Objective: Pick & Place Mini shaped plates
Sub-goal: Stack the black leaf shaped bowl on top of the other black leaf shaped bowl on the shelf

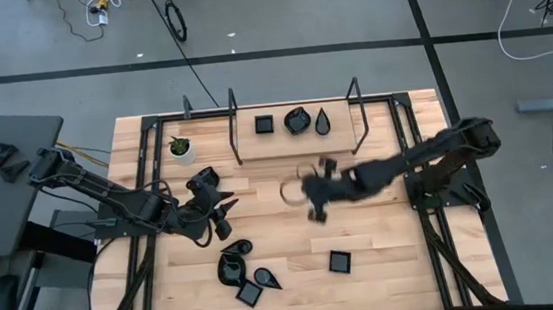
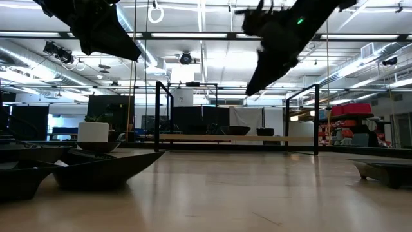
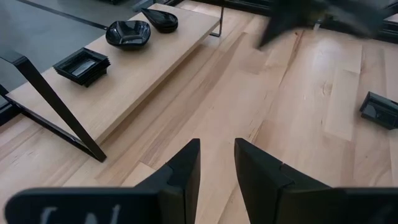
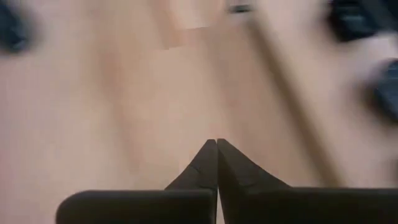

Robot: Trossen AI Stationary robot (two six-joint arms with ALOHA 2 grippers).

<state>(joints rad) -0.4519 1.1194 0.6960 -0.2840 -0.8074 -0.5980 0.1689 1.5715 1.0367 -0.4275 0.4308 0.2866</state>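
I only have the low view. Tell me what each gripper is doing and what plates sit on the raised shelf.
Observer: The right gripper is shut and holds nothing; the high view puts it over the middle of the table.
Operator: Now the left one.
Observer: The left gripper has its fingers parted with nothing between them. In the high view it sits at the left of the table, behind the plates nearest the front edge.
Operator: Shelf contents.
Observer: Three black pieces in a row on the shelf: a square plate, a rounded plate, and a teardrop plate. In the left wrist view the square one looks like a stack.
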